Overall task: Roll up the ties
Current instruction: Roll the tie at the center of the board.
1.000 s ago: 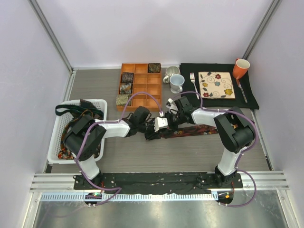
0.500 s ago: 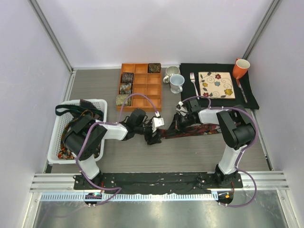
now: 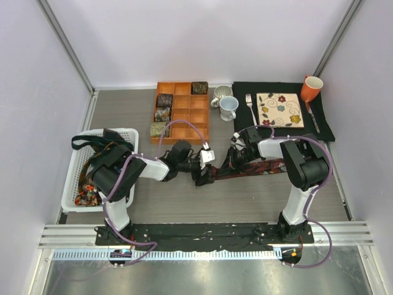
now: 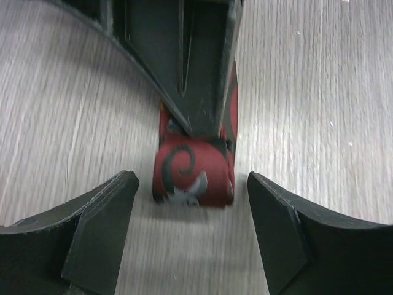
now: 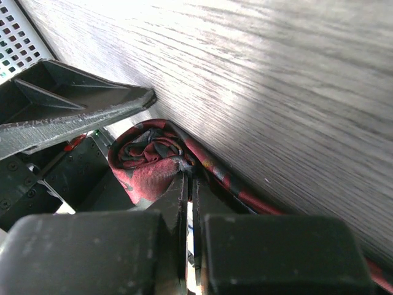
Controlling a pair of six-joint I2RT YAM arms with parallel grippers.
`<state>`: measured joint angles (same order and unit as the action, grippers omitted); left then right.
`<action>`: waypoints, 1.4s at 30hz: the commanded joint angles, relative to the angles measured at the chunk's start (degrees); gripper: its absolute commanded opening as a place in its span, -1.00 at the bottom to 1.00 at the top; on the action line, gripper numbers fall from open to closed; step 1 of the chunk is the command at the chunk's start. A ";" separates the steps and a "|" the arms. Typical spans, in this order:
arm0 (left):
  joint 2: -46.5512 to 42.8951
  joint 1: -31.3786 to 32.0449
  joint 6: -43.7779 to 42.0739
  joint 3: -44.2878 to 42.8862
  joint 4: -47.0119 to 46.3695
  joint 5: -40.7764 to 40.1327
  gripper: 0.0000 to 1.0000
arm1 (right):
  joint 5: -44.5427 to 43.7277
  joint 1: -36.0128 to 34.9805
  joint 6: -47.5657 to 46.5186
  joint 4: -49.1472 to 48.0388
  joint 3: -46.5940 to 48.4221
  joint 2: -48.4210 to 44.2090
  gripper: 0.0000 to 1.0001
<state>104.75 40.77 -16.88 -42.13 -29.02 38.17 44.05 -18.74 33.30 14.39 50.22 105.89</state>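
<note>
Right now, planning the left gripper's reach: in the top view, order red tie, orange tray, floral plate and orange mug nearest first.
1. red tie, its rolled end within the open left gripper
2. orange tray, behind, slightly left
3. floral plate, back right
4. orange mug, far right corner

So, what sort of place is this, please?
Probably a robot lab cell, not a home: plain white panel walls enclose the grey wood-grain table, white robot arms stand on a black base plate, and the floral square plate looks staged.

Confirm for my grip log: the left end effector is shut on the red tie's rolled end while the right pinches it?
No: the left wrist view shows the left end effector open, straddling the rolled red tie; the right end effector pinches it.
</note>
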 commanded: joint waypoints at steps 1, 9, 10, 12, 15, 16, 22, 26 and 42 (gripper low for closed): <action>2.91 2.02 -1.04 -2.34 -1.75 -0.82 0.56 | -13.03 -0.51 -4.56 4.33 -1.70 2.66 -0.99; 2.13 4.58 -9.12 -3.93 10.37 -7.84 -0.04 | -8.99 -2.52 -3.86 1.43 -1.61 -2.16 -0.99; 0.99 4.58 -9.48 -3.58 13.25 -8.11 -0.28 | -8.38 -2.88 -3.51 0.91 -1.53 -2.70 -0.99; -0.94 4.49 -9.66 -2.96 15.82 -8.03 -0.48 | -7.67 -3.58 -2.89 0.72 -1.26 -4.36 -0.98; -5.42 4.40 -10.45 -1.56 21.61 -7.50 -0.70 | -7.92 -4.28 -1.75 0.90 -1.09 -5.69 -0.99; -6.56 4.40 -10.54 -1.47 22.68 -7.59 -0.74 | -8.19 -4.28 -1.57 1.25 -1.17 -5.52 -0.99; -8.60 4.40 -9.40 -1.46 26.99 -9.69 -0.21 | -11.35 -4.81 -2.98 0.38 -1.35 0.80 -0.99; -8.68 4.23 -6.16 0.02 22.79 -9.44 0.22 | -11.97 -5.08 -2.98 -1.38 -2.40 3.10 -0.99; -4.46 3.26 0.12 2.67 6.06 -3.71 -0.38 | -12.77 -5.60 -2.98 -1.39 -2.32 3.63 -0.99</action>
<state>99.50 43.81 -14.79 -38.44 -25.26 33.08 45.36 -23.88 33.32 11.40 49.41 106.65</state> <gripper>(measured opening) 0.429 0.034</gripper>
